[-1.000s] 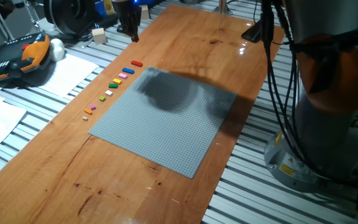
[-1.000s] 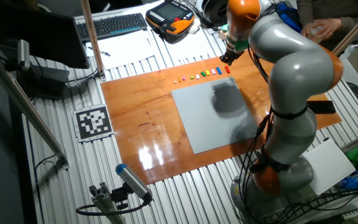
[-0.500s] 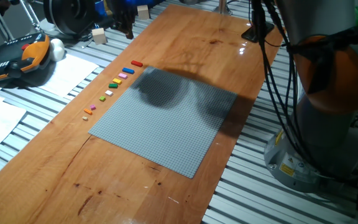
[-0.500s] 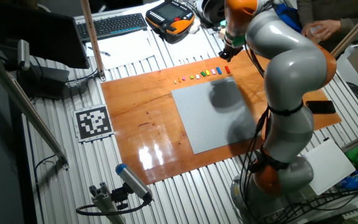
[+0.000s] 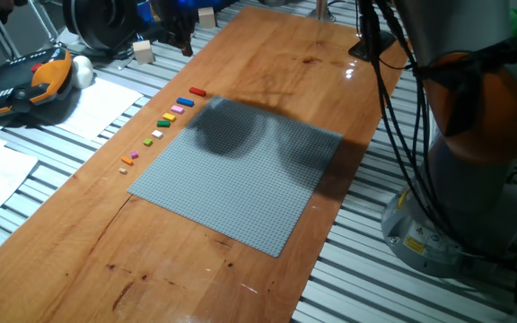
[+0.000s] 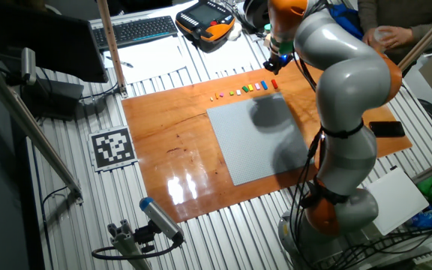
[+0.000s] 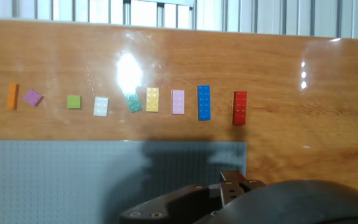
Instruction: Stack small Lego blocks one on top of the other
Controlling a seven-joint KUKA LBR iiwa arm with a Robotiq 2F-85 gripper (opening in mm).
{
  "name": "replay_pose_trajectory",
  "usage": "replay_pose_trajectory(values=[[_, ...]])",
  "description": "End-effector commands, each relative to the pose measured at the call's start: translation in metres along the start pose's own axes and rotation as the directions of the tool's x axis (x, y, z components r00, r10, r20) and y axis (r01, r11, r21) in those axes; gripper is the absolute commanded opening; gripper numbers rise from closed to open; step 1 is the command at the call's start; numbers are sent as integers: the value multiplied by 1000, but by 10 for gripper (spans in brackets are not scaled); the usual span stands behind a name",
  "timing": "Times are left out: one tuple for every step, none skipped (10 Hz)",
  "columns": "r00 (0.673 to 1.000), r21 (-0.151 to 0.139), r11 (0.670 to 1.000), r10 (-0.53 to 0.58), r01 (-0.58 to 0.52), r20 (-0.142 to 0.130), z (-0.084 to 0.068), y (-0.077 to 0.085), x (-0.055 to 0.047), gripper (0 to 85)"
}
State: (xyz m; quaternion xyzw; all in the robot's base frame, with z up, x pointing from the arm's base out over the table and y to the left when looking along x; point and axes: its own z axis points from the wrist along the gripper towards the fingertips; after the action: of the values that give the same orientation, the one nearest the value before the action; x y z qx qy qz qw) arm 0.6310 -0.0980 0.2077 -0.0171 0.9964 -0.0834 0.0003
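No stacking is begun. The small Lego blocks lie in a single row on the wooden table (image 7: 328, 81), just beside the grey baseplate (image 7: 55, 180), with the red block (image 7: 240, 107) and blue block (image 7: 204, 102) at one end. The gripper (image 5: 183, 38) hangs high above that end; its fingers are closed. Next move calls for descent onto one block.
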Motion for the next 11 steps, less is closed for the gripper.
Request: replay_pose_trajectory(values=[[1000, -4, 1000, 2, -2, 7, 7, -1, -5, 170], [1000, -9, 1000, 11, -11, 16, 16, -3, -11, 340], [999, -22, 1000, 12, -11, 36, 25, -6, -17, 340], [999, -18, 1000, -2, 3, 44, 34, -9, -23, 340], [999, -17, 1000, -11, 12, 53, 46, -14, -29, 340], [998, -26, 1000, -15, 17, 61, 55, -19, -33, 510], [998, -32, 999, -16, 18, 62, 62, -22, -37, 510], [998, -35, 999, -18, 20, 59, 69, -25, -40, 510], [998, -39, 999, -20, 23, 62, 77, -28, -43, 510], [998, -48, 998, -27, 30, 65, 83, -30, -46, 510], [997, -52, 998, -28, 32, 67, 87, -30, -48, 510]])
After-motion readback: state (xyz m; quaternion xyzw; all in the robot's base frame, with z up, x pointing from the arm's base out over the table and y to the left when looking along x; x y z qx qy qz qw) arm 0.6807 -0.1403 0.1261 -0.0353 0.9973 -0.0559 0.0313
